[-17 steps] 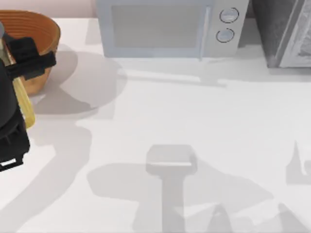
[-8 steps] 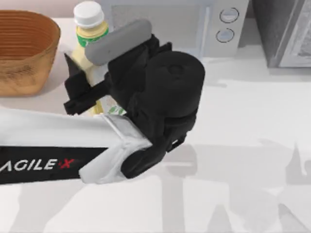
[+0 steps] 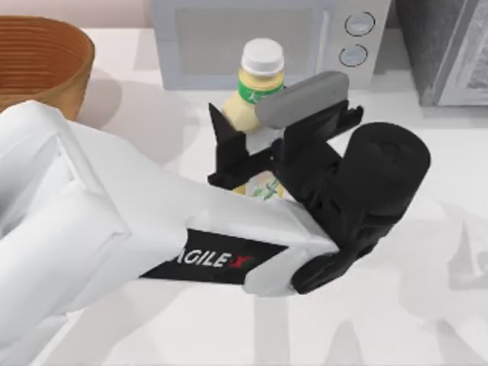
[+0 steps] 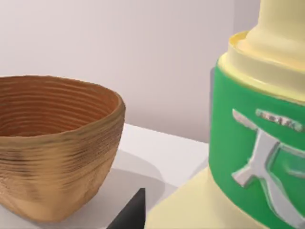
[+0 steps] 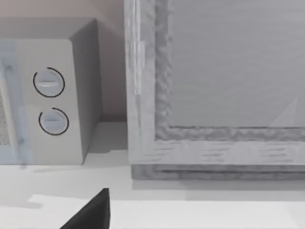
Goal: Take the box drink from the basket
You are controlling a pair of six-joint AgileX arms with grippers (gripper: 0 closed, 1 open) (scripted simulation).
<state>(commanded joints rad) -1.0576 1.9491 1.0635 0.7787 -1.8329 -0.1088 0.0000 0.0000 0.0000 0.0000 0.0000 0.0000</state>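
The box drink (image 3: 258,85), pale yellow with a white cap and a green band, hangs upright above the table in front of the microwave. My left gripper (image 3: 267,152) is shut on its body, and the arm reaches in from the lower left. Close up in the left wrist view, the box drink (image 4: 259,143) has the basket (image 4: 52,143) well off to its side. The tan woven basket (image 3: 42,65) stands at the table's back left corner, apart from the drink. One dark fingertip (image 5: 90,214) of my right gripper shows in the right wrist view, facing the microwave's knob end.
A grey microwave (image 3: 259,38) stands along the back edge, with two round knobs (image 3: 358,24) at its right end. A grey framed cabinet (image 3: 450,53) fills the back right corner. Open white table (image 3: 427,305) lies at the front right.
My left arm has lifted the box drink out of the basket and carried it right, from the back left corner to in front of the microwave.
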